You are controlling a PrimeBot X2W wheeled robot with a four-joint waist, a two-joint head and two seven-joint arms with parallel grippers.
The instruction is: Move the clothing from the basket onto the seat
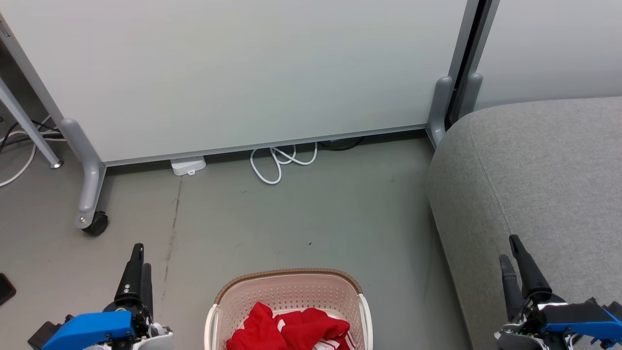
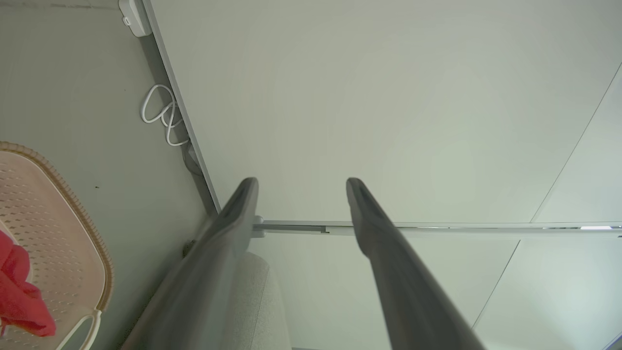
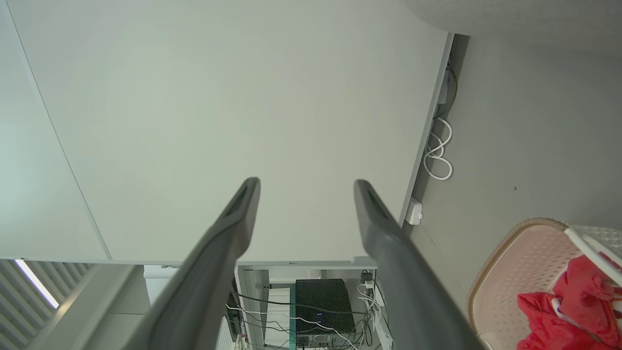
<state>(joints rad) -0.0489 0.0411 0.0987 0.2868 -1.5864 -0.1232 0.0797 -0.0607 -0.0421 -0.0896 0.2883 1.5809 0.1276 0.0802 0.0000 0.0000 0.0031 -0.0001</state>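
The cream perforated basket (image 1: 286, 291) with a brown rim stands on the floor at the bottom centre of the head view. Red clothing (image 1: 291, 330) with white stripes lies bunched inside it, also seen as clothing (image 2: 19, 291) and clothing (image 3: 568, 306). The light grey seat (image 1: 539, 180) is to the right of the basket. My left gripper (image 1: 141, 257) is left of the basket, open and holding nothing (image 2: 301, 187). My right gripper (image 1: 510, 250) hangs over the seat's front part, open and holding nothing (image 3: 306, 187).
A white partition panel (image 1: 243, 73) on grey wheeled legs (image 1: 90, 194) stands behind. White cable loops (image 1: 282, 160) and a white box (image 1: 188, 166) lie at its foot. A dark flat object (image 1: 6, 289) lies at the left edge. Grey floor lies between basket and panel.
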